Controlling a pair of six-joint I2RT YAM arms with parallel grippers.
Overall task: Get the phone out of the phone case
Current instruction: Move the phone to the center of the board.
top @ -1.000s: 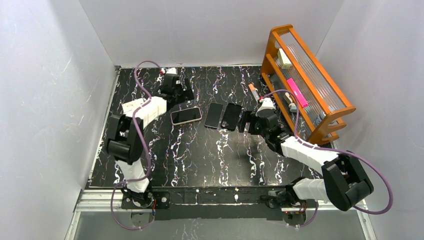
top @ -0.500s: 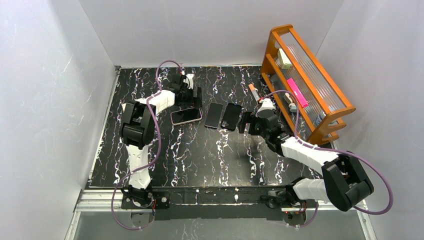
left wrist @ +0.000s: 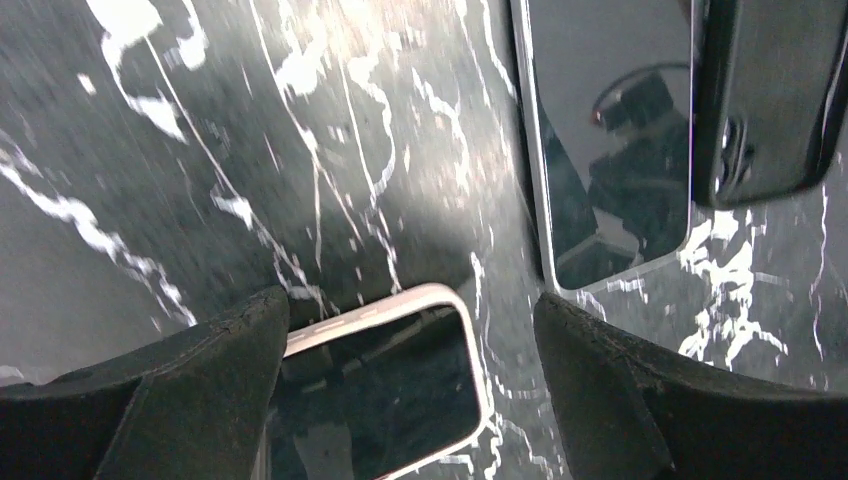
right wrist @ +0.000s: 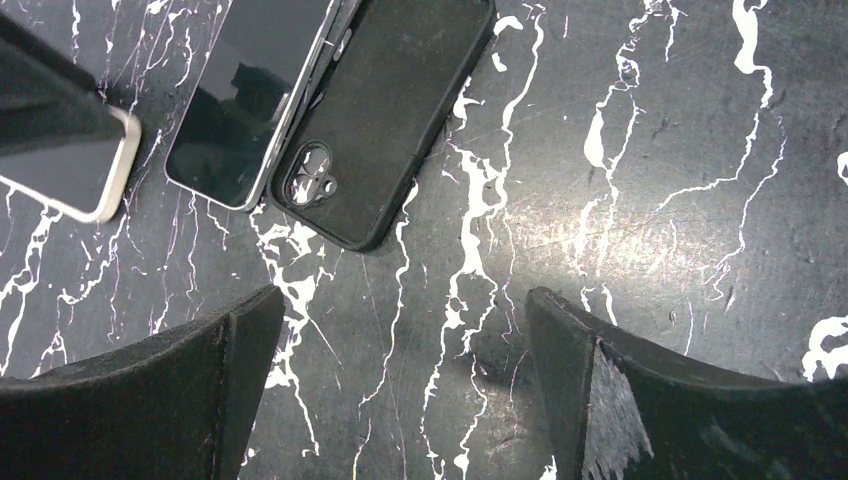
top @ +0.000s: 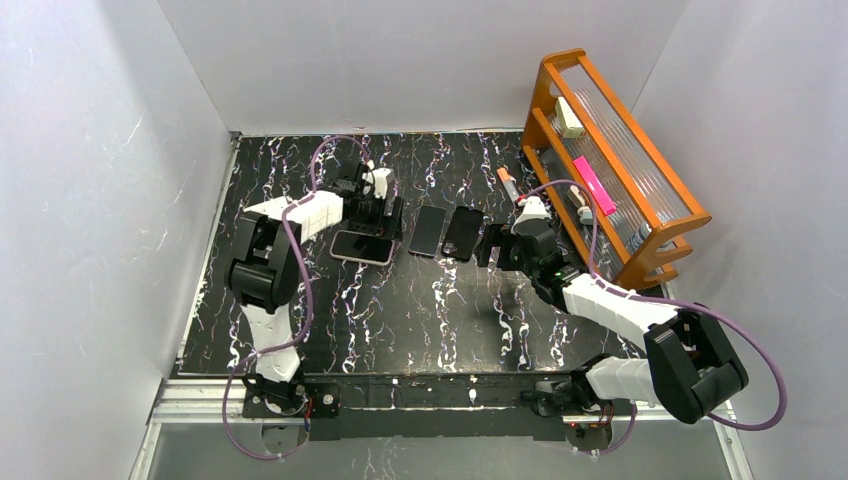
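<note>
The phone in the pale case (top: 362,247) lies flat on the table (top: 420,310), left of the middle and toward the far side. The pale rim runs round the end that I can see, so I think the phone is not out of its case yet. The left gripper (left wrist: 408,310) is low over it and open wide, with one finger on each side of the phone's end. It holds nothing.

Just to the right lie a bare phone (top: 428,231) and a black case (top: 462,232), side by side. The black case is open side up. The right gripper (right wrist: 400,300) hangs near them, open wide and empty. An orange rack (top: 560,60) stands at the far right.

The pulling-out job looks all left to do.
</note>
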